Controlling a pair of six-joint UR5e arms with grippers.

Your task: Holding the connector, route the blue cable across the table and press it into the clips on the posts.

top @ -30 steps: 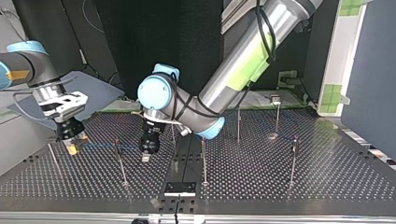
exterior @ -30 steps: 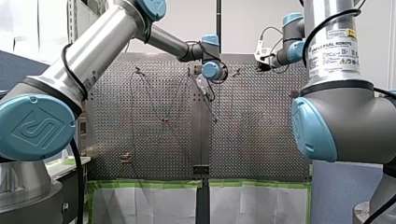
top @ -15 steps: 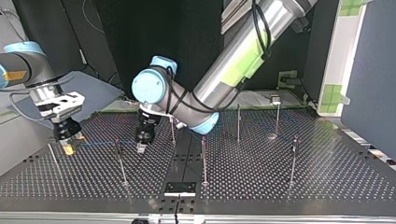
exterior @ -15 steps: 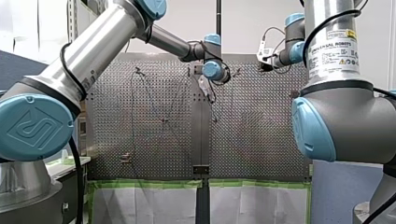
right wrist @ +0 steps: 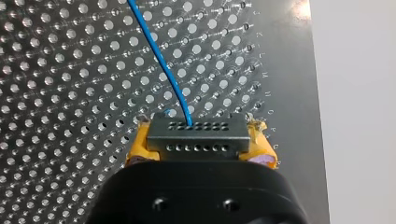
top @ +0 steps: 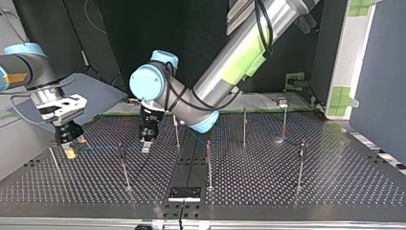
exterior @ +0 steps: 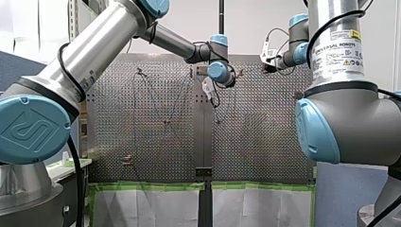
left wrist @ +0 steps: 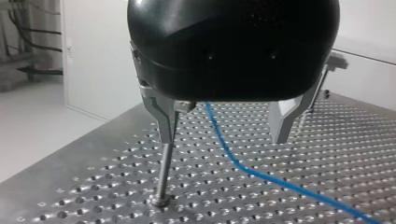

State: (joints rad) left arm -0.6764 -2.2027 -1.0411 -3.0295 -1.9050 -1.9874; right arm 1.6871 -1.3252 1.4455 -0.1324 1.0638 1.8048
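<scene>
Clamping the connector [right wrist: 196,138] in your right gripper [right wrist: 200,142], well apart from the post [left wrist: 163,172], you are running the blue cable [right wrist: 159,56] just beside that post, between the spread fingers of your left gripper [left wrist: 223,139], with only the last pressing into clips seemingly remaining.

Robotics lab: 2 robot arms [top: 239,52], perforated metal table [top: 335,187], thin upright posts [top: 209,163].

In the top view my left arm's tool [top: 146,148] now sits farther left and higher than a second ago, closer to the thin post [top: 123,165] on its left. Whether it rose or moved away across the worktop [top: 287,182] cannot be told. Its blue wrist joint [top: 146,82] has swung left too. My right arm's tool [top: 71,149], carrying the connector [right wrist: 197,137], has edged slightly left.
</scene>
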